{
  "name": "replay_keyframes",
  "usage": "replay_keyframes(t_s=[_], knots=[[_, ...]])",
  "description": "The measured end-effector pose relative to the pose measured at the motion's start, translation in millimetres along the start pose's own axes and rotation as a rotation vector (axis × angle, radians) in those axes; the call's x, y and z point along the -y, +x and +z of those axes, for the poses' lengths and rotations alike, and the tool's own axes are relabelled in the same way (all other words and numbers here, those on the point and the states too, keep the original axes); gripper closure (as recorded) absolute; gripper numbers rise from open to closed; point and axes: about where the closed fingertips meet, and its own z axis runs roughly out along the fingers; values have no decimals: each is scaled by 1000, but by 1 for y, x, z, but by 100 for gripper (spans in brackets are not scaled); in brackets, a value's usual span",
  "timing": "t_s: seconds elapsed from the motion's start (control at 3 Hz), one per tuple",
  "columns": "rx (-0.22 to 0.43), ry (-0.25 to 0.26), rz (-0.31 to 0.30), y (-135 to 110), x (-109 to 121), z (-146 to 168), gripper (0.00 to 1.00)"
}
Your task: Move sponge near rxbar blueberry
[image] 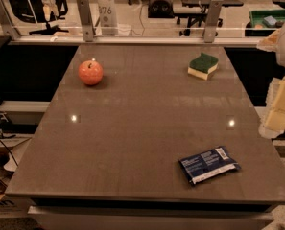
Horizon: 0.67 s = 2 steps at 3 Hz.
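The sponge (203,65), dark green on top with a pale yellow base, lies at the far right of the brown table (132,128). The rxbar blueberry (208,164), a flat navy wrapper with white print and a barcode patch, lies near the front right, well apart from the sponge. My gripper (280,104) shows as a pale blurred shape at the right edge of the view, beyond the table's right side. It is to the right of both things and touches neither.
An orange apple-like fruit (90,72) sits at the far left of the table. A railing with metal posts (85,18) runs along the far edge. Beyond it are office chairs and a green bin (271,19).
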Motion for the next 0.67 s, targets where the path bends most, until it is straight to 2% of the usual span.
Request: replay_keyframes(t_s=[0.33,0.67], knots=[[0,0,0,0,0,0,0],[40,-6,31,-6,16,10,0]])
